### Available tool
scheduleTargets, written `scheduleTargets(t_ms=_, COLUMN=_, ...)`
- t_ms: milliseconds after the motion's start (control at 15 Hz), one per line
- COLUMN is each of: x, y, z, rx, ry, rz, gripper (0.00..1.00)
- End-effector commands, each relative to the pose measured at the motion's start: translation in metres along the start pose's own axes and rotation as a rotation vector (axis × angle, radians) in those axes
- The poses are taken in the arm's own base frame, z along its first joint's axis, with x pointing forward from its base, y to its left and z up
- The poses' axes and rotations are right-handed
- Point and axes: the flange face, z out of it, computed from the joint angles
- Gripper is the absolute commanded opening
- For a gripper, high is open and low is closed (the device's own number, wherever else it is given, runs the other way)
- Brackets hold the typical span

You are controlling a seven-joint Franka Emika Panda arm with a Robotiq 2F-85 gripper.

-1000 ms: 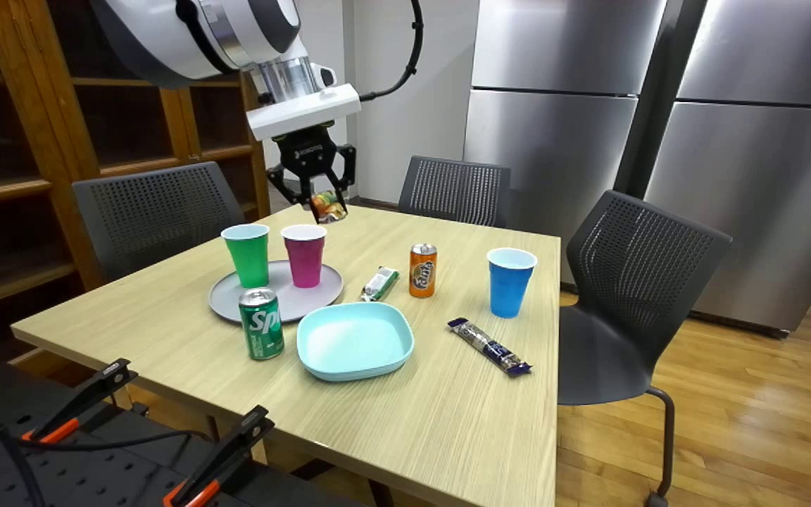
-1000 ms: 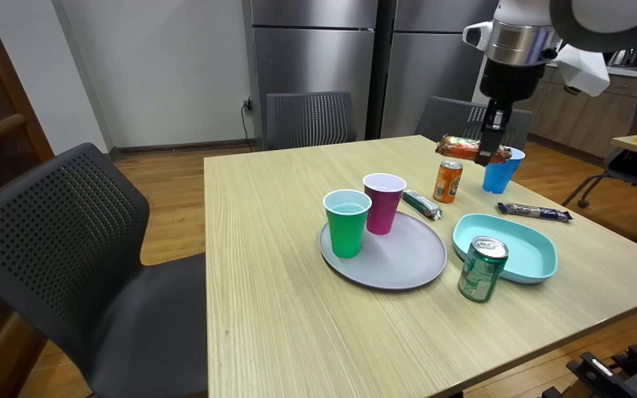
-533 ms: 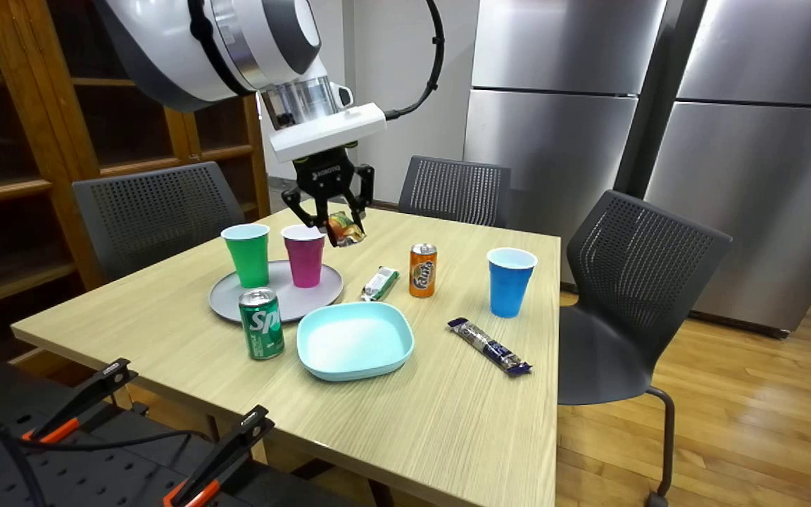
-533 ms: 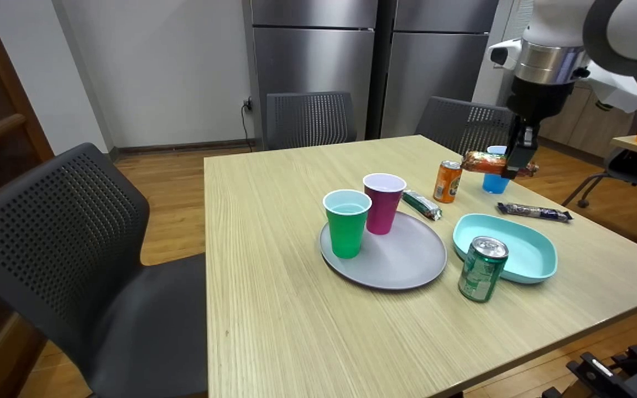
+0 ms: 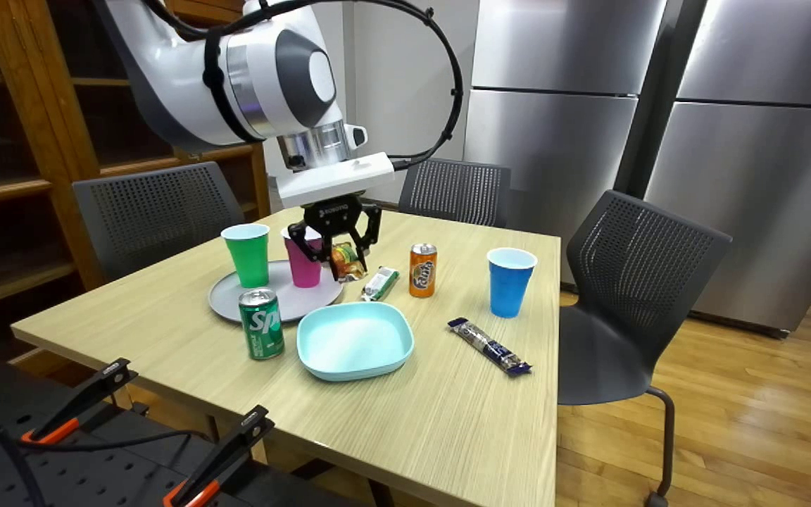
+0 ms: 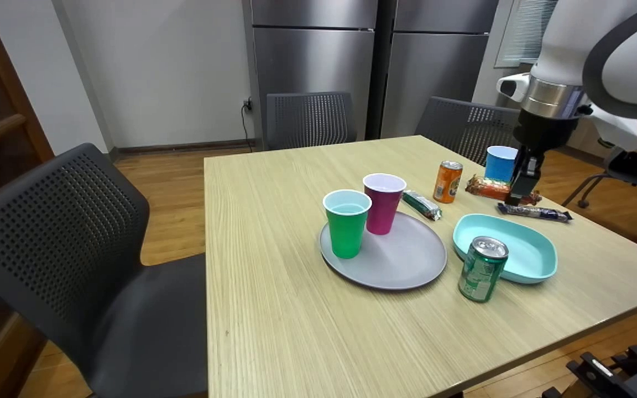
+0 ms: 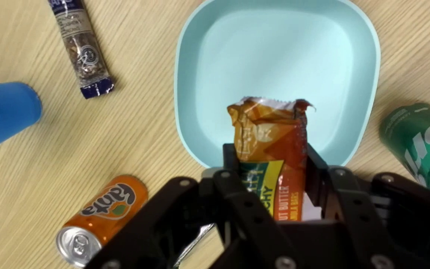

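Observation:
My gripper (image 5: 349, 270) is shut on an orange granola bar (image 5: 347, 255) and holds it above the table. In the wrist view the bar (image 7: 269, 127) sits between both fingers (image 7: 271, 155), its far end overlapping the turquoise dish (image 7: 274, 52). In an exterior view the dish (image 5: 355, 341) lies nearer the camera than the gripper. A green-and-white wrapped bar (image 5: 380, 283) and an orange Fanta can (image 5: 422, 271) are to the gripper's right there. A magenta cup (image 5: 303, 264), partly hidden by the gripper, stands behind it on a grey plate (image 5: 226, 299).
A green cup (image 6: 346, 224) also stands on the plate. A green Sprite can (image 6: 483, 269) stands between plate and dish. A blue cup (image 5: 511, 282) and a dark-wrapped bar (image 5: 488, 346) are near the table's right edge. Dark chairs (image 5: 631, 303) surround the table.
My gripper has moved down toward the table, and at first also toward the Fanta can and dish, with the granola bar still held. The other objects have not moved.

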Motion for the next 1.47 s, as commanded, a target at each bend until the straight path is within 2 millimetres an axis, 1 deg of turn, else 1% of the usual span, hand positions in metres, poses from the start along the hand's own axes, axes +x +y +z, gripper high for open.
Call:
scheduleTargets(t_ms=0, x=0.003, y=0.005, z=0.025, rx=0.038, ry=0.006, rz=0.013, gripper=0.19)
scheduleTargets(t_ms=333, x=0.007, y=0.009, z=0.054, rx=0.068, ry=-0.02, rz=0.039, gripper=0.19)
scheduleTargets(t_ms=667, x=0.013, y=0.007, z=0.073, rx=0.081, ry=-0.035, rz=0.045, gripper=0.19)
scheduleTargets(t_ms=1067, x=0.014, y=0.002, z=0.086, rx=0.094, ry=-0.05, rz=0.042, gripper=0.19)
scheduleTargets(t_ms=1400, x=0.015, y=0.0, z=0.088, rx=0.098, ry=-0.05, rz=0.038, gripper=0.19)
